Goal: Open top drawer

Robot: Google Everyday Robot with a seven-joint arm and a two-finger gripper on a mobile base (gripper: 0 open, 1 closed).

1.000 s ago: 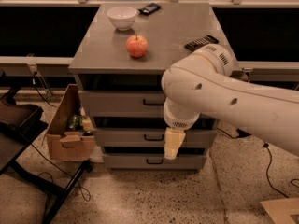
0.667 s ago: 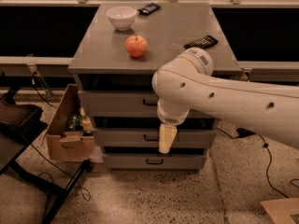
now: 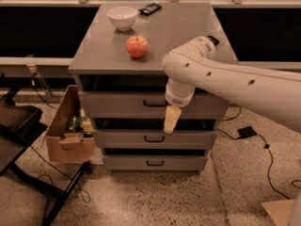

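While the top drawer (image 3: 117,105) of the grey cabinet (image 3: 188,32) appeared closed, its front in line with the two drawers below, the gripper (image 3: 171,119) hung in front of its lower edge, just beside the dark bar handle (image 3: 154,103) and a little below it. How far the gripper was open could not be told, and it seemed to hold nothing. In my judgement the step in hand was reaching the handle: the gripper needed to rise toward the bar, take it at its middle, then pull straight outward and slowly, so the apple (image 3: 137,46) on top would not roll.
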